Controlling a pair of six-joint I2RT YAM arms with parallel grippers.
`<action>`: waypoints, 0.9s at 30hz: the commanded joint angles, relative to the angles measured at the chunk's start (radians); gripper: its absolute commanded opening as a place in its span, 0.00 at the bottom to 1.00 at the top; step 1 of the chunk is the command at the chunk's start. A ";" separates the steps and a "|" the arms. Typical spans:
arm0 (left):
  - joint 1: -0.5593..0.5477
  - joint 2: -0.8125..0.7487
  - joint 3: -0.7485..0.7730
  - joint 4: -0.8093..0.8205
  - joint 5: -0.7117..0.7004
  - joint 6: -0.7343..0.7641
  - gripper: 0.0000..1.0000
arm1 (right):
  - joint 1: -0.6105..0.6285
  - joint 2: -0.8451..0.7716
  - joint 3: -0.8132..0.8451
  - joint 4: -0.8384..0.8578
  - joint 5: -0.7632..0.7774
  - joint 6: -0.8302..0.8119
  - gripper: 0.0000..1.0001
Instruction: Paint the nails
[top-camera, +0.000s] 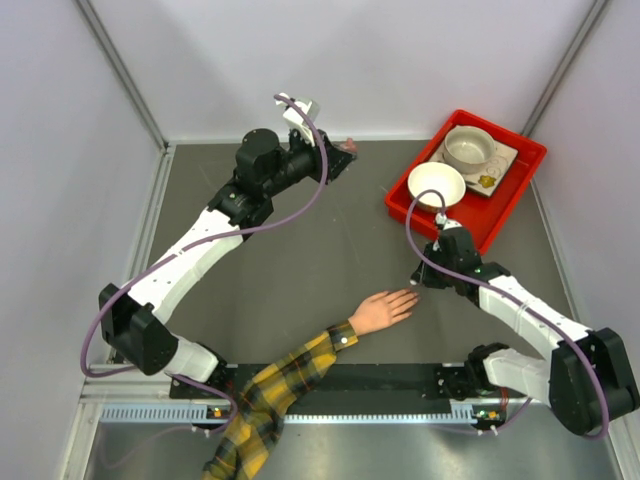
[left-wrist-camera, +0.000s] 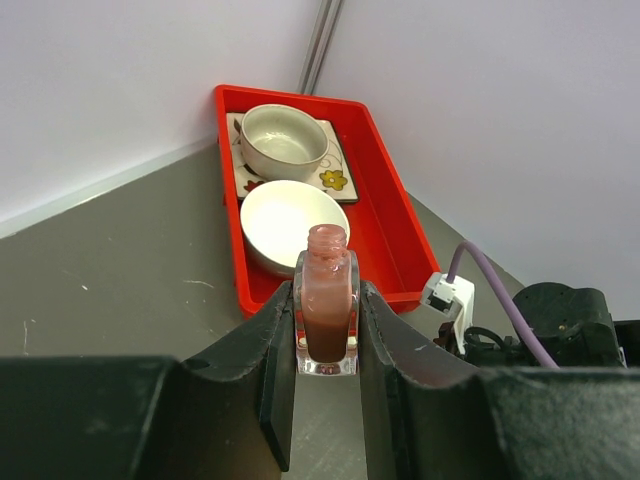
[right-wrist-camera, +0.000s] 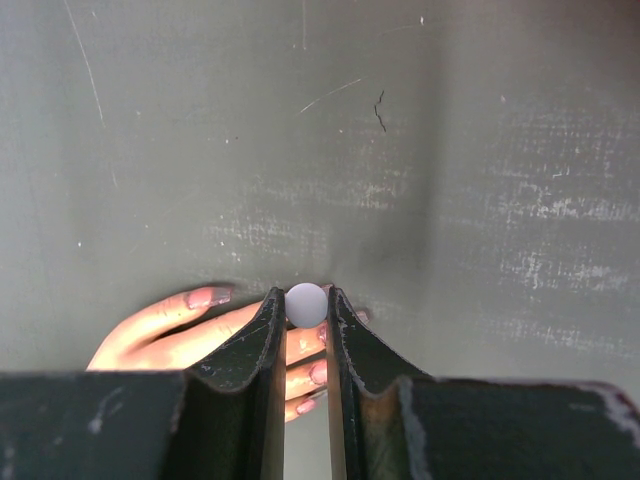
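Observation:
The pale mannequin hand (top-camera: 382, 310) lies flat mid-table, its plaid sleeve (top-camera: 280, 385) running to the near edge. My right gripper (top-camera: 420, 280) hovers just past the fingertips, shut on a round white brush cap (right-wrist-camera: 306, 304). In the right wrist view the nails (right-wrist-camera: 209, 296) look pinkish, and two more show between the fingers (right-wrist-camera: 318, 373). The brush itself is hidden under the cap. My left gripper (top-camera: 345, 155) is at the far back of the table, shut on an uncapped nail-polish bottle (left-wrist-camera: 326, 315) of reddish polish, held upright above the table.
A red tray (top-camera: 510, 200) at the back right holds a white bowl (top-camera: 437, 185) and a greyish one on a flowered tile. White walls close in the back and sides. The right arm's purple cable (top-camera: 412, 225) loops near the tray.

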 joint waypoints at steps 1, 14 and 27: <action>0.007 0.007 0.050 0.070 0.014 -0.006 0.00 | -0.019 0.018 0.043 0.019 -0.007 -0.016 0.00; 0.008 0.004 0.053 0.064 0.011 -0.002 0.00 | -0.022 0.027 0.049 0.014 0.003 -0.014 0.00; 0.013 0.012 0.057 0.067 0.017 -0.006 0.00 | -0.031 0.036 0.047 0.016 0.003 -0.013 0.00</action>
